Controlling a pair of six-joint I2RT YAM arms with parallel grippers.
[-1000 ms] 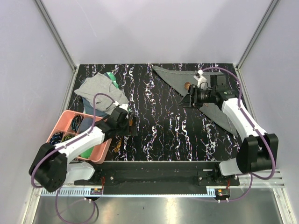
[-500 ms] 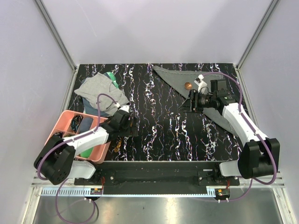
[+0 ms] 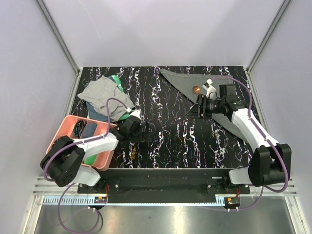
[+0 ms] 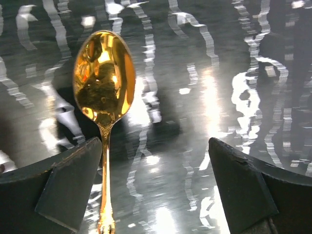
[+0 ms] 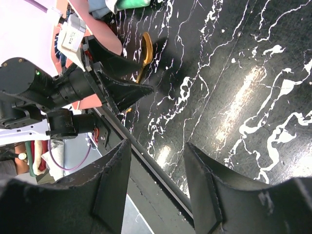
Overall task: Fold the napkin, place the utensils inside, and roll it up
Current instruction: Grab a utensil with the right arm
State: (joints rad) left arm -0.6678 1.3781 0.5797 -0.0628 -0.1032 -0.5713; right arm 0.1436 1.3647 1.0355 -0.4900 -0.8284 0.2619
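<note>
The dark grey napkin [image 3: 180, 80] lies folded in a triangle at the back right of the table. The copper spoon's bowl [image 3: 196, 89] rests on it; its handle is hidden by my right arm. My right gripper [image 3: 195, 108] [image 5: 157, 161] is open and empty, just left of the napkin. The gold spoon [image 4: 104, 73] lies on the table with its handle beside the left finger [image 4: 68, 185] of my open left gripper [image 4: 155, 146] [image 3: 144, 134]. Its handle end shows in the top view [image 3: 130, 155]. The spoon also shows in the right wrist view [image 5: 146, 46].
A pink divided tray [image 3: 66, 127] with small items stands at the front left. A light grey cloth [image 3: 105, 95] over a green item [image 3: 116, 79] lies behind it. The table's front rail [image 3: 165, 171] runs close to the spoon's handle end.
My left gripper has moved right, over the gold spoon. My right gripper has drawn back slightly, showing more of the copper spoon's bowl.
</note>
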